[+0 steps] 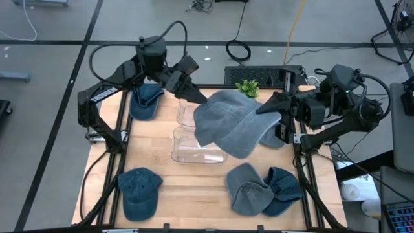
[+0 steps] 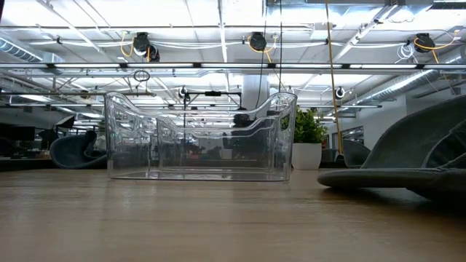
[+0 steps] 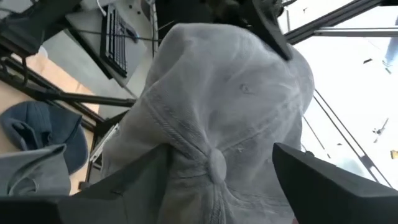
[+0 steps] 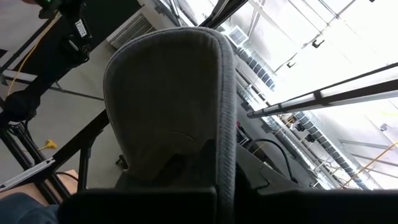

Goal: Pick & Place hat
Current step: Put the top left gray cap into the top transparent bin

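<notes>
Pale wooden tabletop (image 1: 194,188) framed by black rails carries everything, with grey floor around it. Above its middle hangs the grey cap (image 1: 228,123), a soft washed-cotton dome with stitched panels and a cloth button at the crown, between both arms over the far right part of the clear plastic bin (image 1: 189,144). The left gripper (image 1: 197,97) is closing on the crown side, its dark fingers (image 3: 323,180) straddling the seam beside the button, not yet clamped on cloth; the right gripper (image 1: 275,110) has the stiff curved brim between its fingers, closed upon it. To do this step well, I judge both arms should travel together, keeping the fabric lightly taut so the limp crown does not sag onto the bin's wavy rim, then lower it squarely inside before either lets go, brim side last since it holds its shape. The bin is rigid, transparent and glossy, with scalloped walls. Around it lie denim-blue caps: one at the far left (image 1: 145,100), one near left (image 1: 139,191), and a blue one overlapping a grey cap (image 1: 246,188) near right (image 1: 284,188). A small green plant (image 1: 247,87) stands at the far edge.
</notes>
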You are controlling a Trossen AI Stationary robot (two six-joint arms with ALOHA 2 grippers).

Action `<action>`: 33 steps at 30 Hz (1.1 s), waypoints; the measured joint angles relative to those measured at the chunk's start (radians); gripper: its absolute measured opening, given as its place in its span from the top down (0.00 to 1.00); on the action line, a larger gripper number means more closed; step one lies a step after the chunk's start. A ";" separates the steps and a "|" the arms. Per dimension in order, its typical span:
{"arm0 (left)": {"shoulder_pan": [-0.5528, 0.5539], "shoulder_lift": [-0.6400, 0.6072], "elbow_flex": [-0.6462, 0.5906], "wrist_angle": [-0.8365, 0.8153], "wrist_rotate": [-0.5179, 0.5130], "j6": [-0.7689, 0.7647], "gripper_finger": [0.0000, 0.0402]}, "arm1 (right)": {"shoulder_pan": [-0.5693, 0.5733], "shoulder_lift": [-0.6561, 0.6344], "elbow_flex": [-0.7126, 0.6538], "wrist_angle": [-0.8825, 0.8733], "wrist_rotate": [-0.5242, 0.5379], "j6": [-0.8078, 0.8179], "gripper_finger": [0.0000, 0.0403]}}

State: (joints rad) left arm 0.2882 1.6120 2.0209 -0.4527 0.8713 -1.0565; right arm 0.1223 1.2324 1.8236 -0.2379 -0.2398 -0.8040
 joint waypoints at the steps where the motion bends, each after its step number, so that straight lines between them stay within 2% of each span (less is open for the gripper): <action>1: 0.000 0.002 0.000 -0.002 0.001 0.000 0.31 | 0.000 0.000 0.000 0.000 0.000 0.000 1.00; 5: 0.004 -0.001 0.000 0.001 0.001 0.000 0.46 | 0.000 0.000 0.000 0.000 0.000 0.000 1.00; 14: 0.043 0.000 0.000 0.002 0.005 0.034 0.93 | -0.001 0.000 0.000 -0.039 0.003 0.010 1.00; 17: 0.060 0.000 0.000 0.006 0.016 0.041 0.94 | -0.001 0.000 0.000 -0.053 0.012 0.014 1.00; 22: 0.097 0.000 0.000 0.045 0.037 0.046 0.93 | -0.001 0.000 0.000 -0.070 0.111 0.051 0.99; 27: 0.151 -0.010 0.000 0.113 0.082 0.050 0.94 | -0.001 0.000 0.000 -0.067 0.311 0.110 0.89; 29: 0.176 -0.020 0.000 0.128 0.096 0.042 0.94 | -0.001 0.000 0.000 -0.068 0.348 0.165 0.84; 33: 0.235 -0.040 0.001 0.149 0.101 0.054 0.94 | -0.001 -0.009 0.000 -0.116 0.346 0.258 0.76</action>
State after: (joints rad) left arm 0.5228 1.5723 2.0220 -0.3039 0.9726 -1.0020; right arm 0.1211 1.2235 1.8236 -0.3540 0.1059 -0.5455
